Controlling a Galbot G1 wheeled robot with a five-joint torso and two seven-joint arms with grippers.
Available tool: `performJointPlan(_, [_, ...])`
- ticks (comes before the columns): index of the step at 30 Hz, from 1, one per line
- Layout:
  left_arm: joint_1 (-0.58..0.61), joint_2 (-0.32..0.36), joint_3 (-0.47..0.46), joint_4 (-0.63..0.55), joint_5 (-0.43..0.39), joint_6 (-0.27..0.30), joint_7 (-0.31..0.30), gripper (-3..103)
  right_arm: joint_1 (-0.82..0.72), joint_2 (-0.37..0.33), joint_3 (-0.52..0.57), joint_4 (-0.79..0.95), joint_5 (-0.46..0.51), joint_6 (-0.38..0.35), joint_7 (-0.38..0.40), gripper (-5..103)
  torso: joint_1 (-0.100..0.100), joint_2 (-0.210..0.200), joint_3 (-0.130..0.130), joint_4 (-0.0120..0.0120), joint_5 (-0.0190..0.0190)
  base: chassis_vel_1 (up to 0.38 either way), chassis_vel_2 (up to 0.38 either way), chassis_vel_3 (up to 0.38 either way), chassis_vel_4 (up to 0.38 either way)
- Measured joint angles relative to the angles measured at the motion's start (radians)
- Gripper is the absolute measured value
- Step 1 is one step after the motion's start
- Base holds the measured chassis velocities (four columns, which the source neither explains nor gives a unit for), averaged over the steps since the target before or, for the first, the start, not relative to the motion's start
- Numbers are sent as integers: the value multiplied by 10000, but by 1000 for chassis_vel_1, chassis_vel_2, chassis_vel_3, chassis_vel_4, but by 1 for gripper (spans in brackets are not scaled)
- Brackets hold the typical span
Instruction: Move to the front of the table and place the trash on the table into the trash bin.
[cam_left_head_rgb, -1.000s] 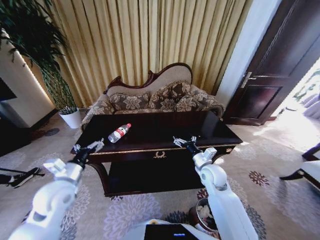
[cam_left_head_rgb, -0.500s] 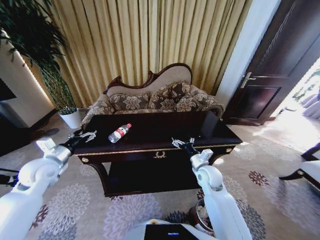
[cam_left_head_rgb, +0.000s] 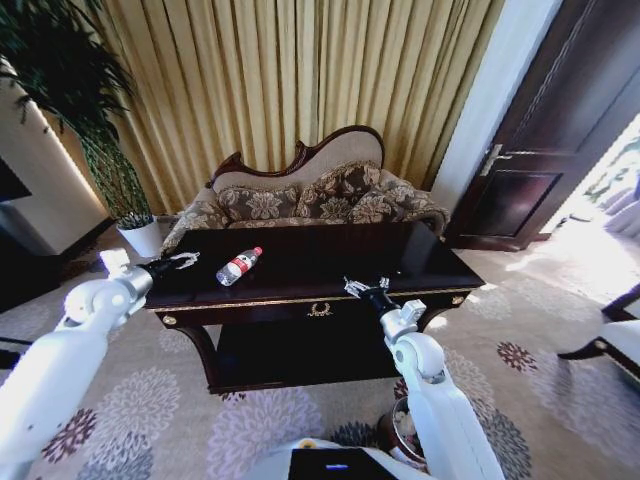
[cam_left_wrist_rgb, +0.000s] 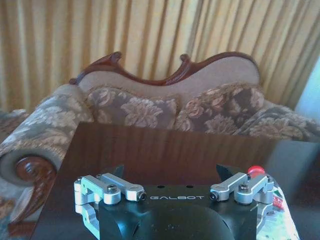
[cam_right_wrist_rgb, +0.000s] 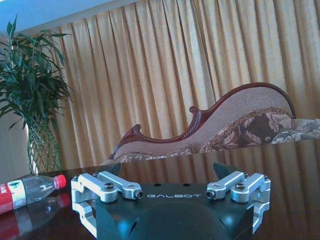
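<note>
Both grippers open over the dark brown glossy wooden table (cam_left_head_rgb: 330, 262).
I see the small clear red-labelled plastic bottle (cam_left_head_rgb: 238, 266) lying at three o'clock from my left gripper (cam_left_head_rgb: 180, 261); right gripper (cam_left_head_rgb: 364, 286) hovers near the front edge.

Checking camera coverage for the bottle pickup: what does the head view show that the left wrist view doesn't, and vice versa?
Head view alone: the whole table with its gold emblem and lower shelf, the trash bin by the robot's right side, the right end effector open at the table's front edge, the door and the plant.

Left wrist view alone: the left end effector open, close up over the tabletop.

Both: the bottle on the table, the sofa and the curtain.
</note>
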Motion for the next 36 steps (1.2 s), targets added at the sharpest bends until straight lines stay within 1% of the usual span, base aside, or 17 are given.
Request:
performJointPlan(3, [-276,-39,375,489,180,-1748,1598,100,-24,-1,-18,18,0,-2,0,100,0,0,1,1,-2,0,0,0,0])
performJointPlan(4, [-276,-39,375,489,180,-1748,1598,100,-24,-1,-18,18,0,-2,0,100,0,0,1,1,-2,0,0,0,0])
performJointPlan(6, [-550,-211,640,626,102,-2443,2337,100,-78,-36,-18,71,0,-12,0,100,0,0,0,-3,0,0,0,0,0])
performJointPlan(9, [-738,-368,854,627,131,-2604,2284,100,-107,-64,-21,116,0,-22,0,100,0,0,-1,-3,1,0,0,0,0])
performJointPlan(10, [-913,-621,1039,486,186,-2636,1905,100,-119,-85,-22,142,7,-35,0,100,0,0,-1,-2,-1,0,0,0,0])
performJointPlan(11, [-913,-621,1039,486,186,-2636,1905,100,-119,-85,-22,142,7,-35,0,100,0,0,-1,-2,-1,0,0,0,0])
performJointPlan(12, [-1035,-790,1169,238,253,-2427,1413,100,-119,-86,-24,143,11,-41,0,100,0,0,-1,-3,-1,0,0,0,0])
performJointPlan(13, [-1204,-982,1406,-107,272,-2081,617,100,-121,-85,-23,142,12,-45,0,100,0,0,0,-4,1,0,0,0,0])
performJointPlan(14, [-1204,-982,1406,-107,272,-2081,617,100,-121,-85,-23,142,12,-45,0,100,0,0,0,-4,1,0,0,0,0])
performJointPlan(17, [-1839,-1174,2286,-666,220,-969,-888,100,-193,-77,79,200,25,-48,0,100,0,-1,0,-5,3,0,0,0,0])
performJointPlan(19, [-1902,-1172,2371,-682,202,-883,-974,100,-204,-77,97,212,26,-48,0,100,0,0,0,-5,4,0,0,0,0])
performJointPlan(21, [-2529,-1075,3083,-787,-132,60,-1713,100,-281,-67,233,291,31,-46,0,100,0,-1,0,-5,1,0,0,0,0])
performJointPlan(22, [-2529,-1075,3083,-787,-132,60,-1713,100,-281,-67,233,291,31,-46,0,100,0,-1,0,-5,1,0,0,0,0])
performJointPlan(25, [-3142,-985,3517,-897,-1167,1089,-2809,100,-385,-46,310,381,35,-36,0,100,0,0,0,-1,2,0,0,0,0])
performJointPlan(26, [-3142,-985,3517,-897,-1167,1089,-2809,100,-385,-46,310,381,35,-36,0,100,0,0,0,-1,2,0,0,0,0])
performJointPlan(29, [-3430,-902,3622,-903,-1695,1833,-2935,100,-491,-85,372,435,36,-25,0,100,0,0,-1,-3,3,0,0,0,0])
performJointPlan(36, [-3239,-960,3777,-618,-1973,2039,-3125,100,-563,-112,429,412,19,54,0,100,0,1,-1,-2,-2,0,0,0,0])
